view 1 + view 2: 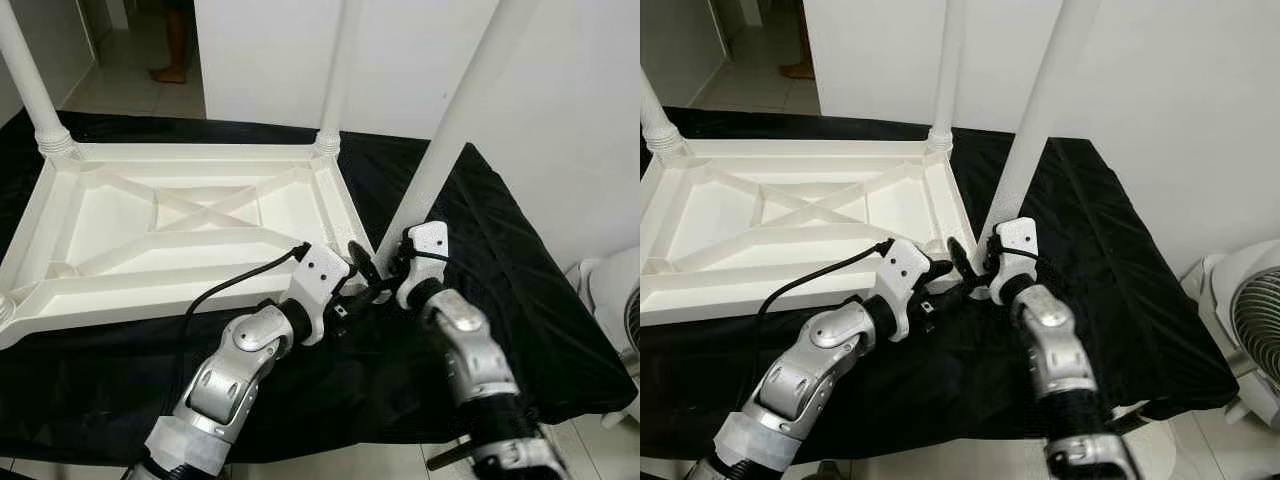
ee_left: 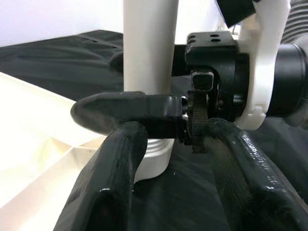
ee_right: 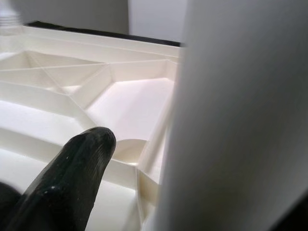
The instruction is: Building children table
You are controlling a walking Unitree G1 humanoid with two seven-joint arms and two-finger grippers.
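No text, label, brand, number or sign can be read in any of the views. The white table top [image 1: 180, 215] (it lies upside down) has plain surfaces with no readable marking.

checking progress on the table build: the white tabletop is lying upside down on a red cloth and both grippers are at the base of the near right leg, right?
One thing is off: the cloth is black, not red, as the left eye view shows. The rest holds: the white tabletop lies upside down, and the left gripper and right gripper are both at the base of the near right leg.
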